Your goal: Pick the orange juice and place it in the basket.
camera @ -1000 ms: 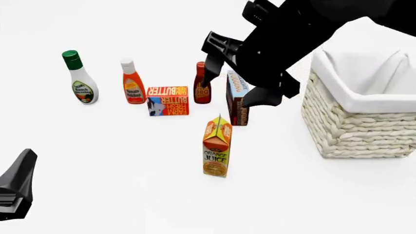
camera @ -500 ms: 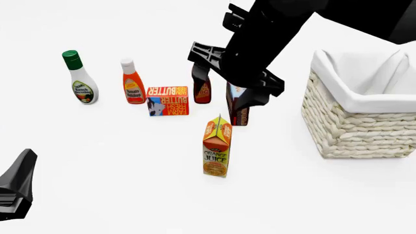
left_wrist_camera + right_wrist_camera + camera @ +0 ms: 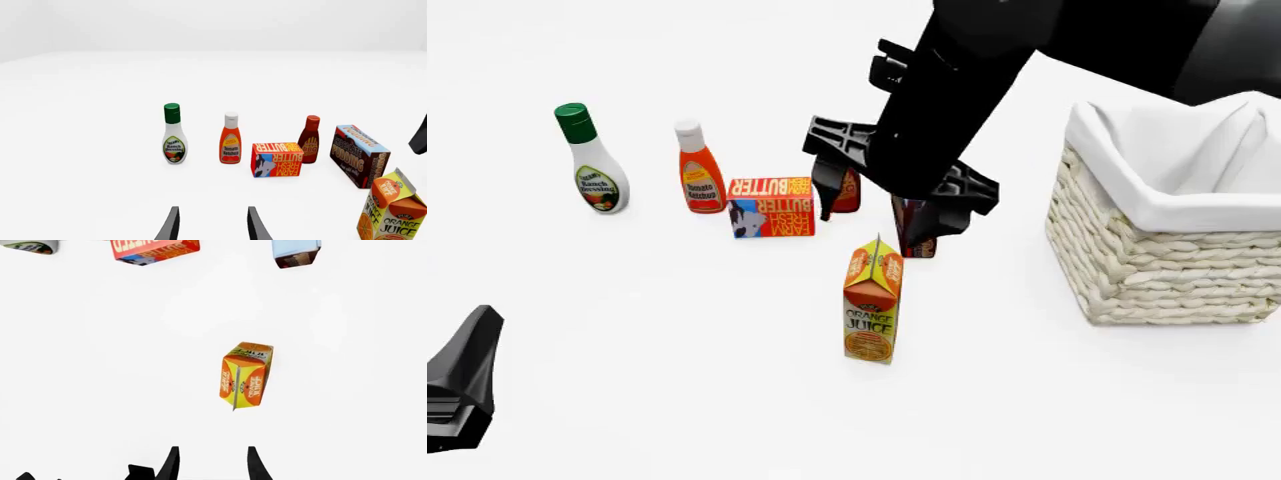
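Observation:
The orange juice (image 3: 872,300) stands upright near the middle of the table, an orange and yellow-green gable-top carton. It also shows in the left wrist view as the orange juice (image 3: 393,210) and from above in the right wrist view as the orange juice (image 3: 245,375). My right gripper (image 3: 870,215) hangs open above and just behind the carton, with nothing between its fingers (image 3: 172,462). The basket (image 3: 1134,270), cream wicker with a white liner, sits to the right. My left gripper (image 3: 461,385) rests low at the near left, open and holding nothing (image 3: 212,220).
Behind the carton stands a row of groceries: a ranch dressing bottle (image 3: 591,160), a ketchup bottle (image 3: 699,168), a butter box (image 3: 771,207), a BBQ sauce bottle (image 3: 847,192) and a chocolate pudding box (image 3: 921,238). The right arm partly hides the last two.
The right arm has swung left and downward, still over the BBQ bottle and pudding box, closer to the juice carton. The left arm and all groceries stayed put.

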You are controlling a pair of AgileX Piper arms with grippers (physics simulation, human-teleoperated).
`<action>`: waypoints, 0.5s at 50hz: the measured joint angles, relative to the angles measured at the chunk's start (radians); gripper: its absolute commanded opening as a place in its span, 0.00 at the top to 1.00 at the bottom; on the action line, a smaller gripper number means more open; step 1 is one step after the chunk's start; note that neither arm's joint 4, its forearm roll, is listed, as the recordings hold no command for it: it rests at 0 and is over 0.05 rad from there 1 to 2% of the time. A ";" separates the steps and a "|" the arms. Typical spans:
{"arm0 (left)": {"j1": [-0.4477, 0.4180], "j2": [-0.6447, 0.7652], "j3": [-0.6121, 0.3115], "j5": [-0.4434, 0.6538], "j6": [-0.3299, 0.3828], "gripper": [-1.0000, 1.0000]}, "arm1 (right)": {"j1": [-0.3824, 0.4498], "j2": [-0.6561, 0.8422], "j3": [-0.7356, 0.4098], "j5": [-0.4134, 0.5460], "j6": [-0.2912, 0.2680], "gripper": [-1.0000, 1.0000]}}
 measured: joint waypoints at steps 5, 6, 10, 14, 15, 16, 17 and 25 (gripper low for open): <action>0.000 0.000 0.000 0.000 0.000 0.00 | -0.002 0.009 0.005 0.001 -0.004 0.00; 0.000 0.000 0.000 0.000 0.000 0.00 | -0.003 0.011 0.007 0.002 -0.005 0.00; 0.000 0.000 0.000 0.000 0.000 0.00 | -0.005 0.017 0.011 0.002 -0.008 0.00; 0.000 0.000 0.000 0.000 0.000 0.00 | -0.006 0.021 0.016 0.003 -0.011 0.00; 0.000 0.000 0.000 0.000 0.000 0.00 | -0.007 0.022 0.017 0.003 -0.012 0.00; 0.000 0.000 0.000 0.000 0.000 0.00 | -0.007 0.023 0.018 0.003 -0.013 0.00; 0.000 0.000 0.000 0.000 0.000 0.00 | -0.008 0.025 0.019 0.003 -0.014 0.00; 0.000 0.000 0.000 0.000 0.000 0.00 | -0.015 0.036 0.026 0.004 -0.027 0.00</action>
